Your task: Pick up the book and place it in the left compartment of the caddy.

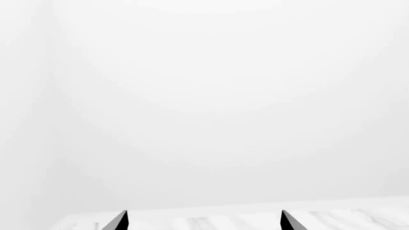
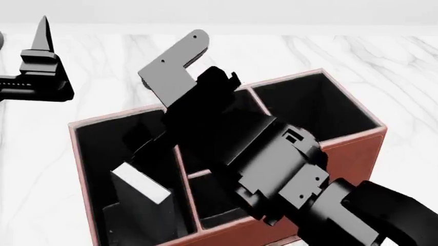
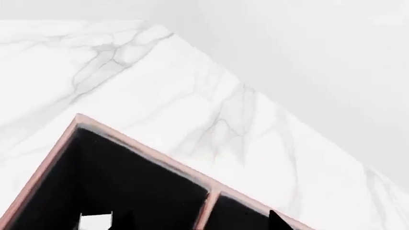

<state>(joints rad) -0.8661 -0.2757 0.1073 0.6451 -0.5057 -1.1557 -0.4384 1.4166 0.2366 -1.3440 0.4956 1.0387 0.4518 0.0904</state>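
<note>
The book (image 2: 140,197) is standing upright in the left compartment (image 2: 110,141) of the caddy (image 2: 342,156) (white page edges facing up). The right gripper (image 2: 154,138) is hovering above it, fingers spread apart, gripping nothing. The left gripper (image 1: 203,221) is hanging wide apart, far left over the marble table (image 2: 342,51).

I see a white marble table (image 2: 383,56) with grey veining — behind its far edge, a plain pale wall (image 1: 204,96).
</note>
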